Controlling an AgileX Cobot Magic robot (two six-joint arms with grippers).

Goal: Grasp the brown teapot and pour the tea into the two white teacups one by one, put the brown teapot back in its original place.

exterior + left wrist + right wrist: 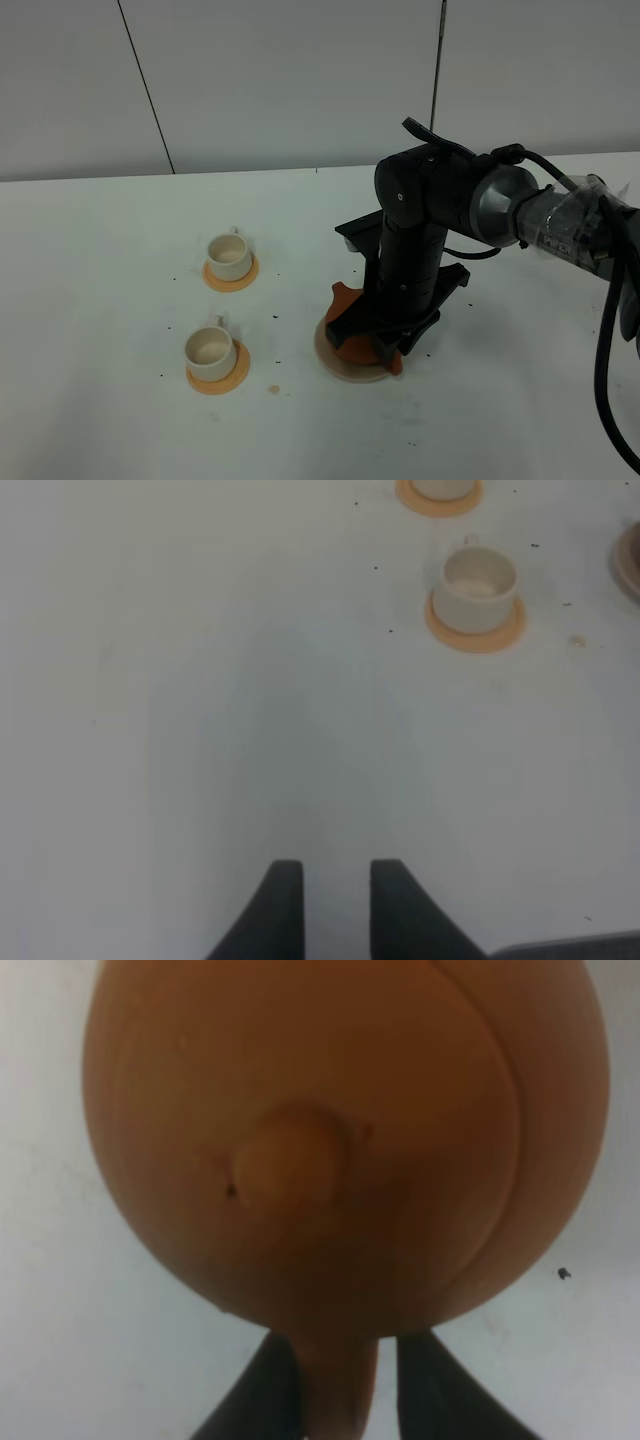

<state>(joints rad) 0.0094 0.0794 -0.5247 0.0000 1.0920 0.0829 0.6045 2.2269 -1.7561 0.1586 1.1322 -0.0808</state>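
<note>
Right pincer (348, 1342) nearly closed astride the loop handle (338, 1390) of the squat reddish-brown clay teapot (340, 1130), clamp unclear; we judge it heavy, brittle.

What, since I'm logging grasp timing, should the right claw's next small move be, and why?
Probably close the right claw on the handle of the brown teapot: it lies between the fingers with a gap on one side, and the pot sits on the beige disc.
</note>
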